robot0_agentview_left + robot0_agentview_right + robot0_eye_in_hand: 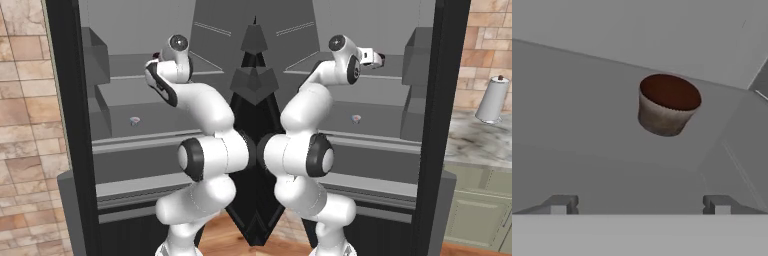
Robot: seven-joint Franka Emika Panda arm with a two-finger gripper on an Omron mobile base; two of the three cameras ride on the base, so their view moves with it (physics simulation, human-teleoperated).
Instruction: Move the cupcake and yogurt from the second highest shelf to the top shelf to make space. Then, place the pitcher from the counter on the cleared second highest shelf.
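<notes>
From the left base view, my arm reaches into the open fridge, my hand up at the top shelf [125, 65] at about 1 o'clock. The yogurt [134, 121] sits alone on the shelf below, toward 6 o'clock of my hand.

From the right base view, my gripper [379, 59] hovers over the top shelf [391, 67]; the yogurt [356, 118] stands below. A white cylinder [492, 100] rests on the worktop [481, 142] at 3 o'clock.

In the hand view, my gripper [639, 204] is spread wide and empty, the cupcake [668, 105] standing apart at 12 o'clock.
</notes>
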